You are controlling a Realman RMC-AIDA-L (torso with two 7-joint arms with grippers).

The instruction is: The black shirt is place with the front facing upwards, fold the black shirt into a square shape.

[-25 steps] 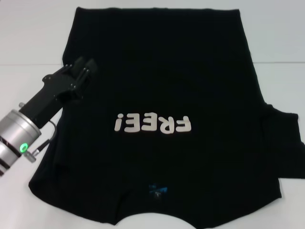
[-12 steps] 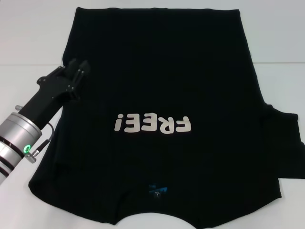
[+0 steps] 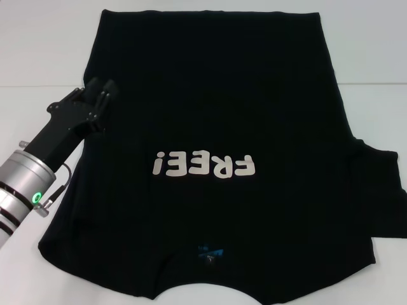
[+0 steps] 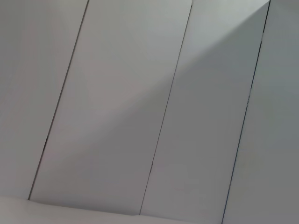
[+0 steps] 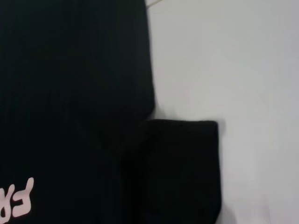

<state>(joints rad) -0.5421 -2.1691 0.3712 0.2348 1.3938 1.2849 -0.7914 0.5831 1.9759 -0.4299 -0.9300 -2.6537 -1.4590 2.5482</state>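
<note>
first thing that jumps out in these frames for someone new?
The black shirt fills most of the white table, front up, its white "FREE!" print upside down in the head view and the collar nearest the robot. Next comes the left gripper, resting at the shirt's left edge with its fingers close together. On the right, one sleeve sticks out flat.

Head camera downward; right wrist close-up
</note>
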